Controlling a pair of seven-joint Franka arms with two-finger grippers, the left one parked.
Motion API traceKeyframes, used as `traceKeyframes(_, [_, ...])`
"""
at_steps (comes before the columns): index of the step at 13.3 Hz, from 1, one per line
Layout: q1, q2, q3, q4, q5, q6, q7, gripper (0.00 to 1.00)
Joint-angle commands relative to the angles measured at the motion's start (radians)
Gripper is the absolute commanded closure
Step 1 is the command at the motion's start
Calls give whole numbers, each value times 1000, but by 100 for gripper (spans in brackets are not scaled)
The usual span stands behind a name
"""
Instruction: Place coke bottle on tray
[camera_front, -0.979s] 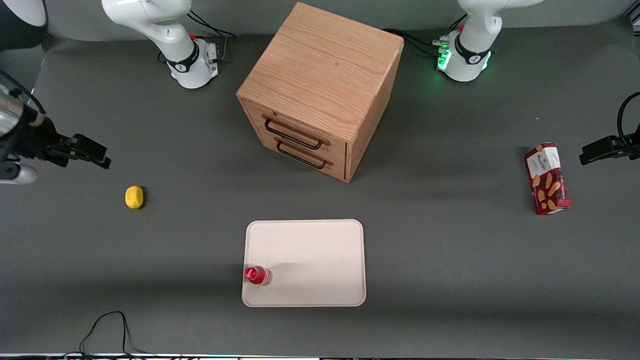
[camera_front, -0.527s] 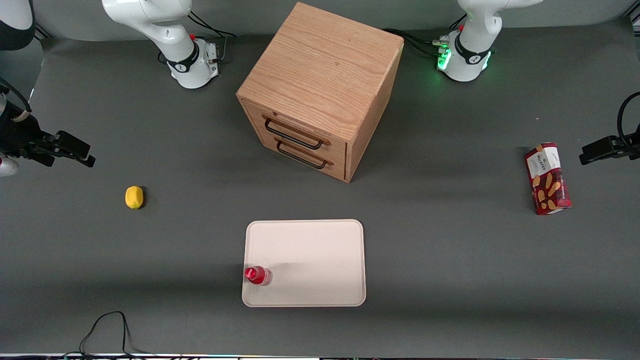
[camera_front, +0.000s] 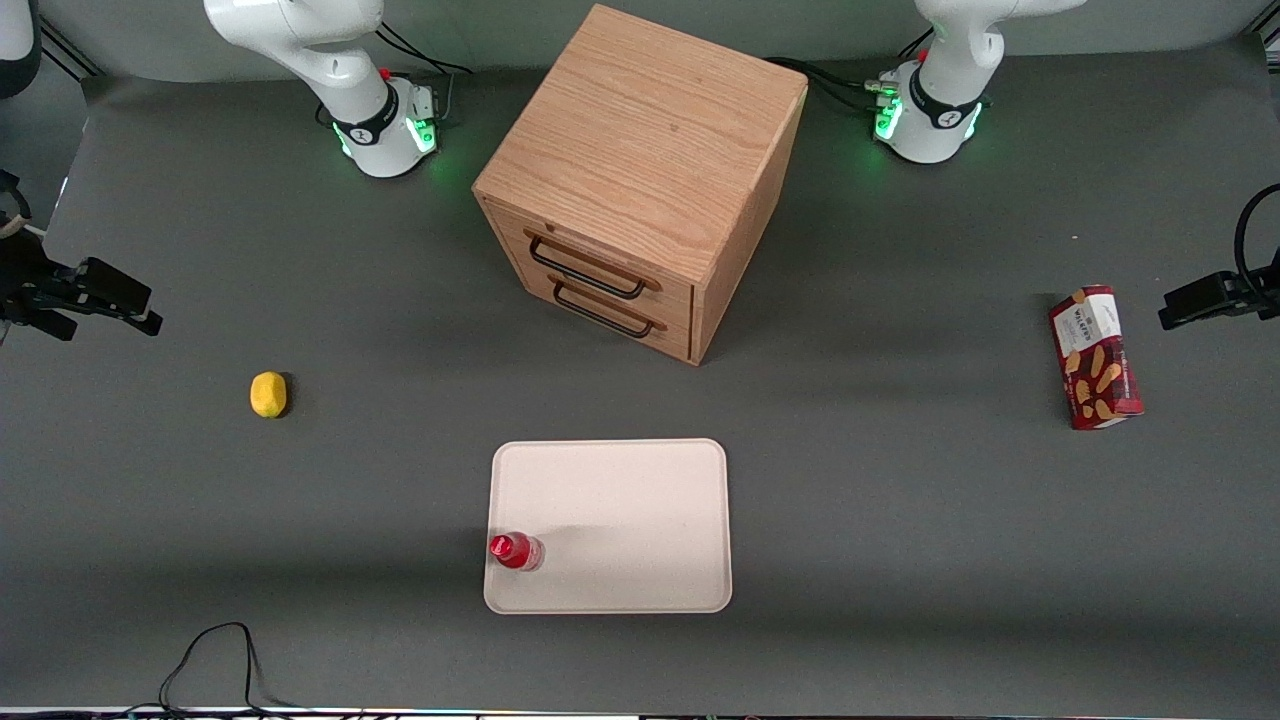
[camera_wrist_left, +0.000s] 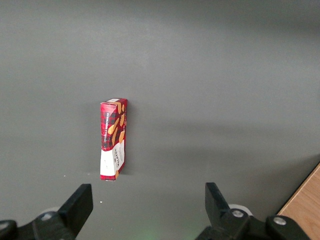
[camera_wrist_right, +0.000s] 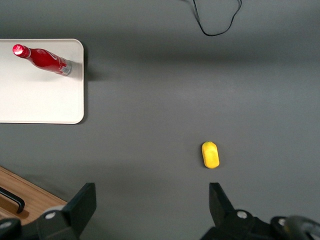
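The small red coke bottle (camera_front: 516, 551) stands upright on the cream-pink tray (camera_front: 620, 500), in the tray's corner nearest the front camera toward the working arm's end. It also shows in the right wrist view as the coke bottle (camera_wrist_right: 42, 58) on the tray (camera_wrist_right: 40, 95). My gripper (camera_front: 120, 300) hangs high near the working arm's end of the table, well away from the tray. It is open with nothing between its fingers (camera_wrist_right: 82, 202).
A wooden two-drawer cabinet (camera_front: 640, 180) stands farther from the camera than the tray. A yellow lemon (camera_front: 268, 394) lies near my gripper's end. A red snack box (camera_front: 1095, 356) lies toward the parked arm's end. A black cable (camera_front: 215, 655) loops at the front edge.
My gripper has drawn back toward the working arm's end of the table, away from the tray. The coke bottle stays put on the tray.
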Motion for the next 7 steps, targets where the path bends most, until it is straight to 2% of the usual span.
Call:
traceKeyframes(1, [-19,-4,22,16,-13,-53,-14,0])
traceKeyframes(7, [-10,-4,17,13,-18,-56,-13,0])
